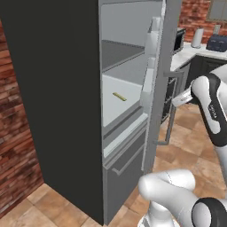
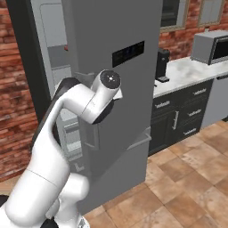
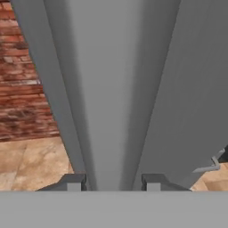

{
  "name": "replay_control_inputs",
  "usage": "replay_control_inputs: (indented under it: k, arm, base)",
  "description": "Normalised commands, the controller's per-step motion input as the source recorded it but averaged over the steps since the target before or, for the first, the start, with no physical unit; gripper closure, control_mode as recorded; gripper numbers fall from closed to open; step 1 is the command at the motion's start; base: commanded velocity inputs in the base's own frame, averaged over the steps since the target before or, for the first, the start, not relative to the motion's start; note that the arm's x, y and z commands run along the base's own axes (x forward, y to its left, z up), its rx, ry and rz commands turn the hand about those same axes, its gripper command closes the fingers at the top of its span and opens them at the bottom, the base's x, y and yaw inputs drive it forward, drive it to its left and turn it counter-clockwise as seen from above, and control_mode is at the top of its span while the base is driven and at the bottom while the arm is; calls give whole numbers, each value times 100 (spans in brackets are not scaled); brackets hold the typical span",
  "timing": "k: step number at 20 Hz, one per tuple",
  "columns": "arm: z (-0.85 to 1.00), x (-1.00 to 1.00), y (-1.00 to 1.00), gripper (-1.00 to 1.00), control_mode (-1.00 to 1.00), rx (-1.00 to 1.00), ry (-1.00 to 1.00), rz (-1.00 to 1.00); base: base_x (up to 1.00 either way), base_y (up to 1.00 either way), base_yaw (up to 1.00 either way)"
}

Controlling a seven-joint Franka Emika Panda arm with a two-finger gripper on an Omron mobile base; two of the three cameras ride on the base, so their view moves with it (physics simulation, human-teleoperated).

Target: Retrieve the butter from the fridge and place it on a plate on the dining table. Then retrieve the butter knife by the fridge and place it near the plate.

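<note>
Grey steel: the fridge [image 1: 66, 102] is standing with one door [image 1: 157, 88] swung open, and I am seeing that door edge-on in the left base view, so its front is hidden from me there.
Shelf: a pale shelf [image 1: 116, 104] inside is carrying the butter [image 1: 119, 96], a thin yellow stick lying flat near the middle, touching nothing else that I can make out.
Upper compartments: they are showing as grey and bare-looking, but the door edge is cutting off their right side.
Drawer: the bottom drawer [image 1: 122, 170] is sitting closed under the shelf, its handle running across the front.
My arm: in the right base view my arm [image 2: 84, 104] is reaching toward the door front, and my own wrist is covering the spot where the hand meets it.
Panel: the black panel [image 2: 128, 52] is showing above my arm on that door front.
My gripper [image 3: 114, 181]: in the hand view its two tips are straddling the grey door handle, one on each side; they are looking parted with a sliver of gap to the metal, though I cannot tell for sure whether the pads are touching it.
Counter: a marble counter [image 2: 187, 73] over dark cabinets is running right of the fridge, with a microwave [image 2: 213, 46] cut off by the frame edge.
Floor: tan tiles [image 2: 178, 191] are spreading below; brick wall [image 1: 15, 146] is standing left of the fridge.
</note>
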Motion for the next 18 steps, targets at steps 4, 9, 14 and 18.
replay_control_inputs:
  k: [4,9,14,18]
  arm:
    - [12,-9,-64,-100,-100,0,0,2]
    - [28,-13,-59,-100,-100,0,0,0]
    - [45,-51,-16,-100,-100,-4,0,-6]
    - [30,-86,12,-100,-100,-23,2,-20]
  base:
    - [0,0,0]
    - [0,0,0]
    - [0,0,0]
    - [0,0,0]
